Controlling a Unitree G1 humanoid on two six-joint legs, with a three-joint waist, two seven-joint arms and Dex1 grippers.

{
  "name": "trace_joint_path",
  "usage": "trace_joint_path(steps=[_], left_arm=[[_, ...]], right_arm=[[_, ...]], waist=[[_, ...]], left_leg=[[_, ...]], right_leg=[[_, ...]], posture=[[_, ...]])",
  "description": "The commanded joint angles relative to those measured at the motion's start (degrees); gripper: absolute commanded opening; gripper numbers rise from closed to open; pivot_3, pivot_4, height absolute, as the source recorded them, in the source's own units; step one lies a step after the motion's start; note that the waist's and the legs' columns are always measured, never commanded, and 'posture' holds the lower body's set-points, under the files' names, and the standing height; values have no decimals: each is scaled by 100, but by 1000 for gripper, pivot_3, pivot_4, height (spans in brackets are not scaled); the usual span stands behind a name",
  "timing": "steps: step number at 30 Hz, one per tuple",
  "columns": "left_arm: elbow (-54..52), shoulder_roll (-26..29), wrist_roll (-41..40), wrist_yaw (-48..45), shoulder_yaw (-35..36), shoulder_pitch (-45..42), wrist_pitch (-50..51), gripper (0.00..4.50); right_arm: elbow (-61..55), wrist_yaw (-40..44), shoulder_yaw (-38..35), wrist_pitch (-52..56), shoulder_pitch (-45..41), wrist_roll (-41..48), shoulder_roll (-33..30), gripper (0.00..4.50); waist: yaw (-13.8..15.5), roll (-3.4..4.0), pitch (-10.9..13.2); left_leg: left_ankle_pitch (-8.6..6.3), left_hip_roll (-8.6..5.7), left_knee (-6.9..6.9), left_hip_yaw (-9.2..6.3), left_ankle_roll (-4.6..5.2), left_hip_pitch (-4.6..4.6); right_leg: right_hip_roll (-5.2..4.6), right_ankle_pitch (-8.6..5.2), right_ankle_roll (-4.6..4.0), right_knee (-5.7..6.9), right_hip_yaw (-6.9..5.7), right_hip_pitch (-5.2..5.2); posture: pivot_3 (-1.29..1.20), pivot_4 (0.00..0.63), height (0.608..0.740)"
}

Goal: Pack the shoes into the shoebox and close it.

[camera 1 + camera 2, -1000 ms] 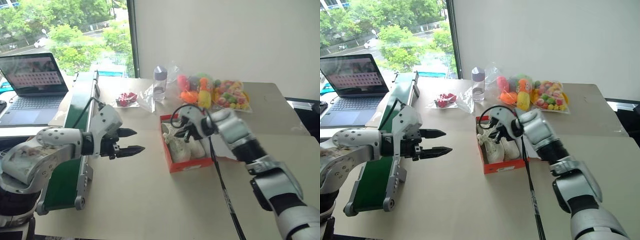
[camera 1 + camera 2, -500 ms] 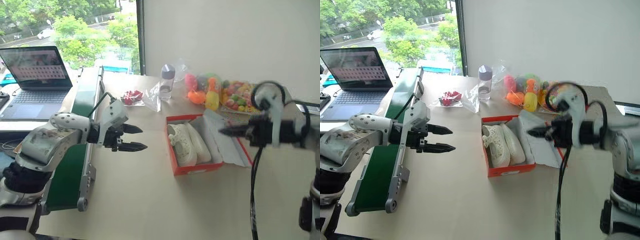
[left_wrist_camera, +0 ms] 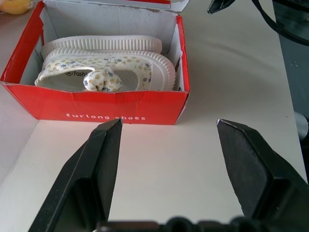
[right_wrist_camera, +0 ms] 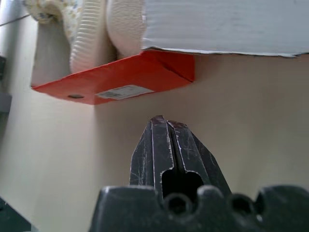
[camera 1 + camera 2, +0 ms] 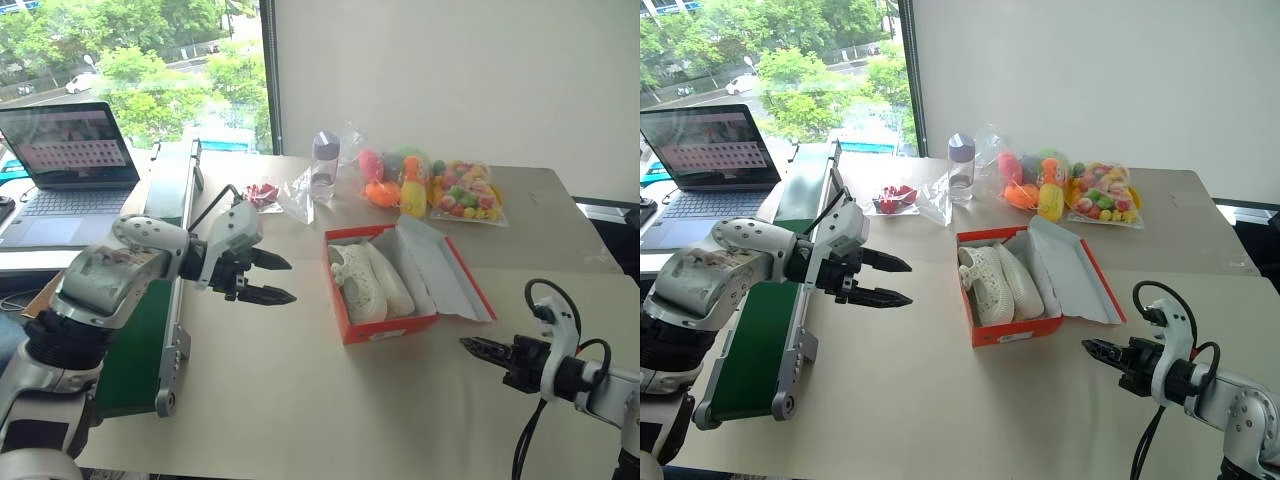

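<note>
The beige surface carries everything. Along its left edge runs the green conveyor, with a laptop beyond it. At the far side sit bags of colourful toys, a clear bottle and a small red item in plastic.

The shoebox lies near the middle of the surface, lid hinged open and leaning out to the right, white inside showing. The shoes lie side by side inside it, against the left wall.

The left gripper hovers left of the shoebox, well apart from it, fingers spread wide and empty, pointing toward the box. The right gripper hangs low near the front right corner of the box, apart from it, fingers pressed together on nothing.

The left wrist view adds what the head views lack: white lettering on the box's red side wall and a floral lining with a small bow inside the nearer shoe. The right wrist view shows a white label on the end wall and the ribbed soles above it.
</note>
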Motion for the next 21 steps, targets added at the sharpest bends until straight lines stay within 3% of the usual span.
trace_joint_path(steps=[1,9,17,21], left_arm=[[-178,183,20,-71,162,-147,83,3334],[-380,410,-66,-30,324,-82,336,3334],[-427,531,-89,-50,417,-21,405,3334],[-456,521,-83,-37,420,-13,435,3334]], right_arm=[[761,-376,-383,-699,-302,-17,273,49],[2606,-949,-370,-1868,-784,36,747,49],[3050,-1135,-245,-3014,-785,117,998,49],[3075,-1077,-907,-3774,-1052,893,1339,49]], waist=[[-4,0,0],[-9,3,2],[-24,5,3],[-30,8,5]], left_leg=[[1,-2,-1,0,1,0],[16,-6,-23,-3,54,-2],[15,-7,-16,-2,55,-2],[16,-7,-12,-3,54,1]], right_leg=[[-1,2,1,2,2,0],[7,-1,8,2,4,-4],[5,-4,3,3,8,-1],[7,-2,5,4,11,2]], posture=[[0,150,740],[0,150,740],[0,150,740],[0,150,740]])
